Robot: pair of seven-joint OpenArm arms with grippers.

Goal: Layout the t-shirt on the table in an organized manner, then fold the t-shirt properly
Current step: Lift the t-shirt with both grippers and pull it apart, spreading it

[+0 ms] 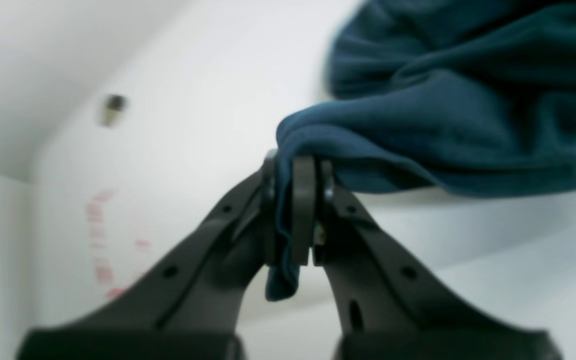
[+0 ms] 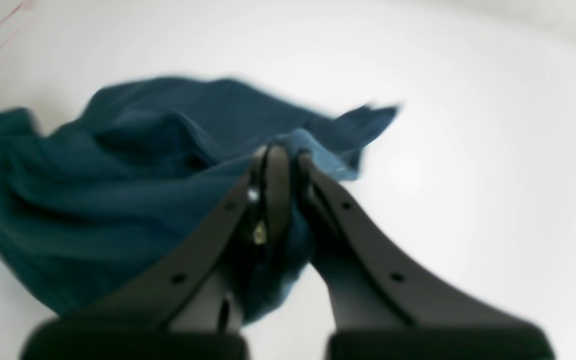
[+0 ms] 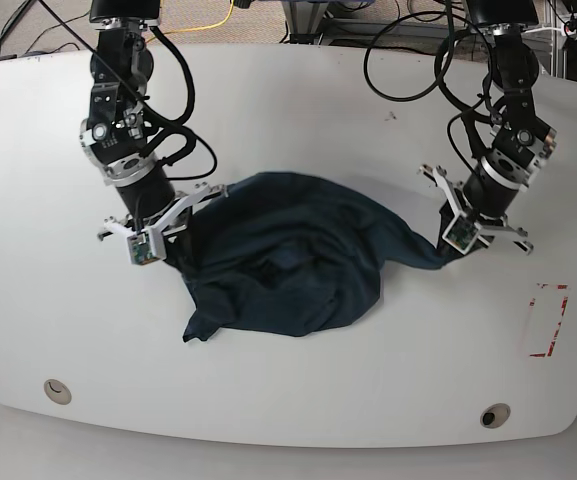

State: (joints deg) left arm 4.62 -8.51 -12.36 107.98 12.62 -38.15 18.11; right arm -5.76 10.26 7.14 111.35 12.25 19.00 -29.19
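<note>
On the white counter (image 3: 298,95), a crumpled navy t-shirt (image 3: 288,265).
I see the left gripper (image 1: 295,210) and right gripper (image 2: 283,195) each clamped on its fabric, seemingly at opposite edges.

- The t-shirt (image 3: 288,265) is dark navy, soft and wrinkled, lying bunched in a rumpled heap near the middle of the table, one corner stretched out to the right.
- The table (image 3: 298,390) is white and smooth, with a red tape rectangle (image 3: 548,320) near its right edge.
</note>
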